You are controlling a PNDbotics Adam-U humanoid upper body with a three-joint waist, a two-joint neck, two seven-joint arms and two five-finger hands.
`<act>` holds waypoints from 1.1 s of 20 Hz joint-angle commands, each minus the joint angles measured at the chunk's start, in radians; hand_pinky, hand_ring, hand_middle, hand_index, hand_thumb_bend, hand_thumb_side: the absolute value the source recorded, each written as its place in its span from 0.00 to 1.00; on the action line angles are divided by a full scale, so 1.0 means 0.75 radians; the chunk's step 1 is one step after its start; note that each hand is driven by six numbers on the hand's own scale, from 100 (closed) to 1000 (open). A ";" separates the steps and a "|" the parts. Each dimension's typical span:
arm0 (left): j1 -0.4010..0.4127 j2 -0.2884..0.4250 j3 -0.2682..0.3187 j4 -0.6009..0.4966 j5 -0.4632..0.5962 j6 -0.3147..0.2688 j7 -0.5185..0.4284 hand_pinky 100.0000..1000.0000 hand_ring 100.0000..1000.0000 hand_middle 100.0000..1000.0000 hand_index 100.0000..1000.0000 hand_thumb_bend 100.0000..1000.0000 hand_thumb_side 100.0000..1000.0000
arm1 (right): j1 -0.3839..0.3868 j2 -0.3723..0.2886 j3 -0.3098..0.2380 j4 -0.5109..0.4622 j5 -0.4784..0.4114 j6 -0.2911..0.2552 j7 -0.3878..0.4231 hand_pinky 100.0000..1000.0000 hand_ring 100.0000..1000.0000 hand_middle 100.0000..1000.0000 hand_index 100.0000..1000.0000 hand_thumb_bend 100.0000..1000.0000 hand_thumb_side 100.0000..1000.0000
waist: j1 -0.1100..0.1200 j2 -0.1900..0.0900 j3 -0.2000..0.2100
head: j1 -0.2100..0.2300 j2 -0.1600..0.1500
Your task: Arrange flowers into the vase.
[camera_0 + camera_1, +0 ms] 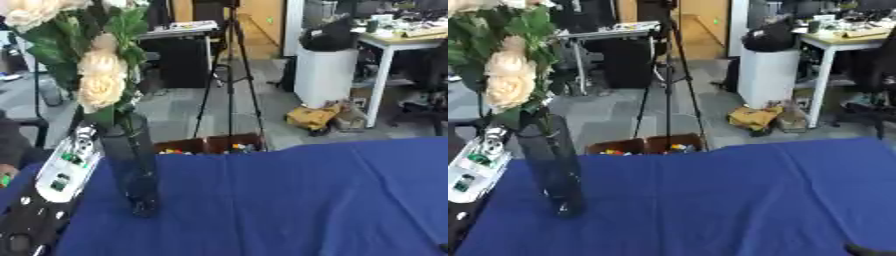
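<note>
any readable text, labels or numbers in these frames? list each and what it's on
None can be read.
The white panel with green spots on the robot's left arm shows small marks, too blurred to read.
The vase, the flowers and the blue tablecloth carry no print.
The papers on the far desk are too small to read.
The boxes behind the table show only coloured shapes.

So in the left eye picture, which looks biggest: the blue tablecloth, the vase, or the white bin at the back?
1. Blue tablecloth
2. Vase
3. White bin

The bin is farther back, so its true size could differ.
</note>
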 commanded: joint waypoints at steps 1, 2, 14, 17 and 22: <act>-0.025 0.041 0.014 -0.026 -0.005 -0.004 -0.002 0.61 0.63 0.62 0.75 0.89 0.73 | -0.007 -0.024 -0.010 -0.010 -0.002 -0.003 0.002 0.90 0.94 0.47 0.74 0.16 0.50 | -0.008 -0.011 0.002 | 0.002 -0.004; -0.014 0.055 -0.001 -0.040 -0.014 -0.011 -0.009 0.61 0.63 0.62 0.75 0.89 0.73 | -0.003 -0.028 -0.013 -0.007 -0.001 -0.003 -0.001 0.90 0.94 0.47 0.74 0.16 0.50 | -0.006 -0.017 0.011 | -0.002 -0.004; 0.058 0.134 -0.006 -0.204 -0.290 0.057 -0.137 0.63 0.64 0.64 0.77 0.94 0.73 | -0.001 -0.027 -0.015 -0.004 -0.004 -0.003 -0.003 0.90 0.94 0.47 0.74 0.16 0.50 | -0.011 -0.023 0.020 | -0.003 -0.005; 0.088 0.139 0.011 -0.240 -0.343 0.060 -0.178 0.65 0.64 0.65 0.77 0.94 0.73 | 0.002 -0.025 -0.017 -0.004 -0.003 -0.004 -0.005 0.90 0.94 0.47 0.74 0.16 0.50 | -0.014 -0.023 0.026 | -0.006 -0.003; 0.097 0.136 0.020 -0.264 -0.361 0.069 -0.215 0.66 0.64 0.65 0.77 0.94 0.73 | 0.001 -0.023 -0.017 -0.004 -0.002 -0.005 -0.005 0.90 0.94 0.47 0.74 0.16 0.50 | -0.016 -0.021 0.024 | -0.005 -0.005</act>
